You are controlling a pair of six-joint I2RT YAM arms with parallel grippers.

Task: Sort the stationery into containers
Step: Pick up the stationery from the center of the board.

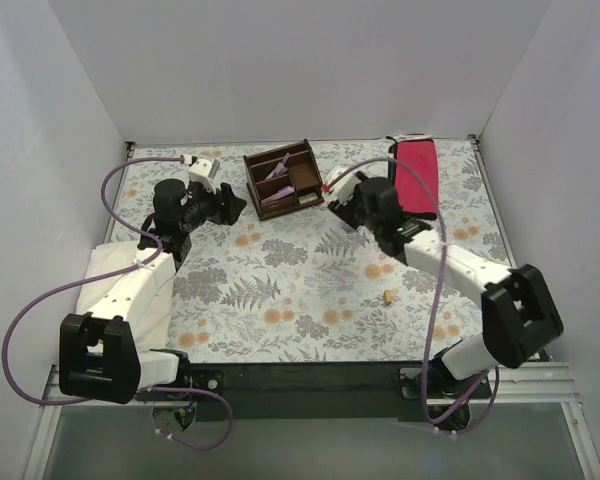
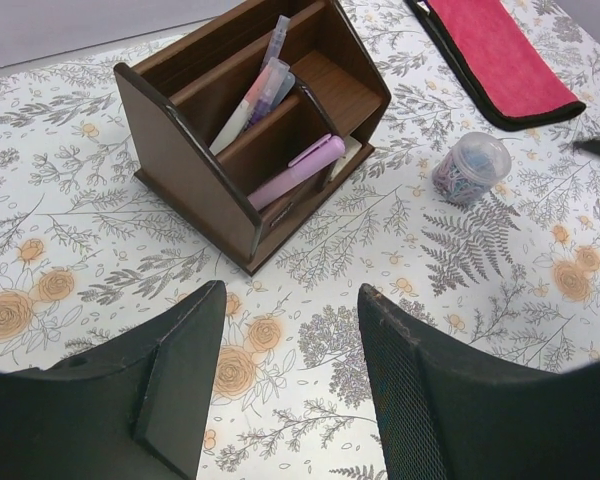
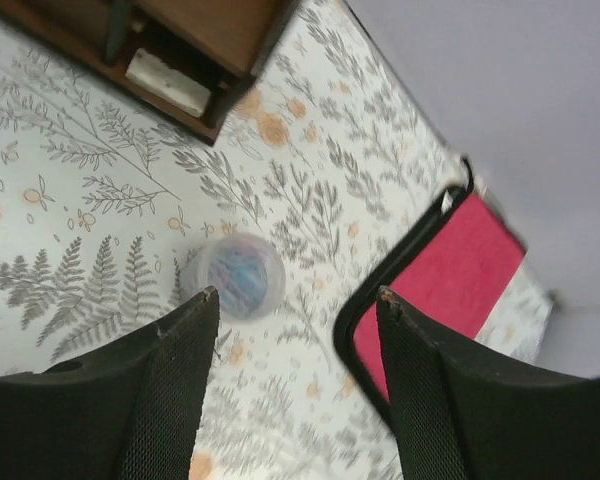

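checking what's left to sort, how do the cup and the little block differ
The cup is round and translucent, coloured bits inside; the block is tiny and yellowish-brown. The cup stands near the organiser, by the right gripper; the block lies far from both. Both sit loose on the table.

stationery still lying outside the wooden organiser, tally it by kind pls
clear round cup of paper clips: 1
small yellowish-brown block: 1
total: 2
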